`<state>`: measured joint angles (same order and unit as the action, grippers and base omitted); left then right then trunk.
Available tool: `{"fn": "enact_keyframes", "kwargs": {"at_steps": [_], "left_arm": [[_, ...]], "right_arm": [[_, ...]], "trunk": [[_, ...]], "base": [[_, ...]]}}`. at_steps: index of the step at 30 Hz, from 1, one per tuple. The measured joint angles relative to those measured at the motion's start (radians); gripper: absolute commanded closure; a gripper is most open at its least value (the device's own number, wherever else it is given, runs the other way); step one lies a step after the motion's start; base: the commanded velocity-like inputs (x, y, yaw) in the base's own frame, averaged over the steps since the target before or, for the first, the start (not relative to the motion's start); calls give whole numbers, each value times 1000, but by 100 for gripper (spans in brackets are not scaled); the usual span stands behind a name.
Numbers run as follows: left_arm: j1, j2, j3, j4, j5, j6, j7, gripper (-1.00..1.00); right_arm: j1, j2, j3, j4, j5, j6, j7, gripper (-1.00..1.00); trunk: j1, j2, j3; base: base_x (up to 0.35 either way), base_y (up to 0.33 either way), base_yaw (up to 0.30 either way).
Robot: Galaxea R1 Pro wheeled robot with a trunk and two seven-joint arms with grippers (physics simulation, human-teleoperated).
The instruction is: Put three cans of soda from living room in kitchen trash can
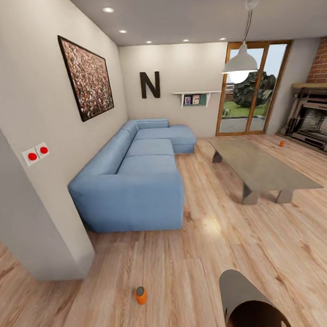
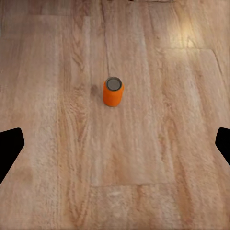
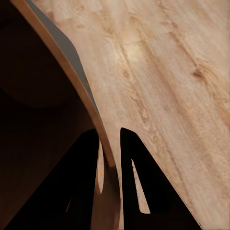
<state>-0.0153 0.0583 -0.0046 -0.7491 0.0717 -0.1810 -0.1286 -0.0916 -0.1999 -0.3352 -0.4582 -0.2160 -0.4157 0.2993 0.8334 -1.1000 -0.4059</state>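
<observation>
Standing can: orange soda can [image 2: 113, 91] upright on the wood floor [image 2: 158, 143], long axis vertical, centred ahead of the left gripper [image 2: 115, 146].
Left gripper: fingers spread wide, empty.
Right gripper [image 3: 109, 143]: pinching the bin [image 1: 245, 298] rim.
Nearer arm: left.
Second can [image 1: 281, 143]: far off by the fireplace.

Can [image 1: 140, 295] on floor [image 1: 187, 276] left of bin [image 1: 248, 302]; sofa [image 1: 135, 179] behind
</observation>
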Motion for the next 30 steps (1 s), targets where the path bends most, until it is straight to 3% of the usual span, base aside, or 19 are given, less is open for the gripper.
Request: {"fn": "enact_keyframes", "kwargs": {"at_steps": [12,20,24,30], "left_arm": [[0,0,0,0,0,-1,0,-100],[0,0,0,0,-1,-1,1,-100],[23,23,-9,23,-23,-24,23,-100],[57,36,-9,56,-27,-57,23,-100]], "right_arm": [[0,3,2,0,5,-1,0,100],[0,1,4,1,13,-1,1,100],[24,23,6,46,28,-17,-45,100],[44,23,2,118,56,-45,-89,100]], "trunk": [[0,0,0],[0,0,0],[0,0,0],[0,0,0]], "base": [[244,237,-18],[203,55,-1],[0,0,0],[0,0,0]]}}
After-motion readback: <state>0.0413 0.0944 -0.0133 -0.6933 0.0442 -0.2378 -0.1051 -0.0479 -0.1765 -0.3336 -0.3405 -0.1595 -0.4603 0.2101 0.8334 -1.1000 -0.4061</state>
